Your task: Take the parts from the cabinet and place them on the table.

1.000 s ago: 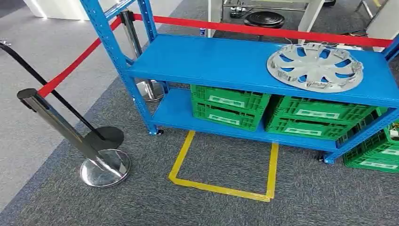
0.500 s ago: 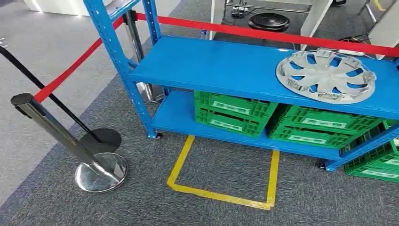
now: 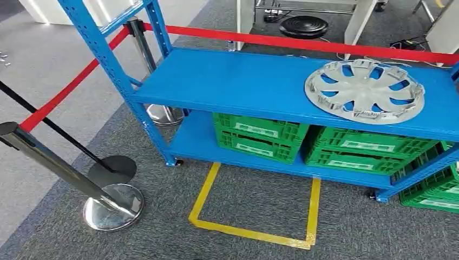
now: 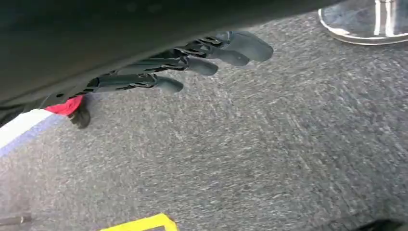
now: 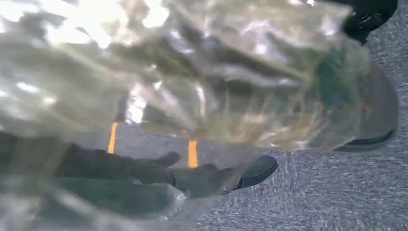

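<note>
On the blue shelf rack's [image 3: 216,81] upper shelf we see one silver hubcap [image 3: 364,89] lying flat, toward its right end.
In the right wrist view, crinkled clear plastic wrap [image 5: 192,72] blurs nearly everything; we make out dark fingers [image 5: 216,179] of the right robot hand [image 5: 159,180] beneath it but cannot tell whether they grip anything. The left robot hand [image 4: 183,62] hangs over grey carpet [image 4: 264,159], fingers apart and holding nothing, its palm hidden by a dark cover. We count four green slotted plastic crates [image 3: 258,135] on the lower shelf, with more at the right edge [image 3: 433,189], cut off. Two polished chrome stanchions [image 3: 108,208] carry a red belt [image 3: 303,42]; the farther one's base is half hidden behind the rack's post. One yellow tape outline [image 3: 254,232] marks the carpet before the rack.
</note>
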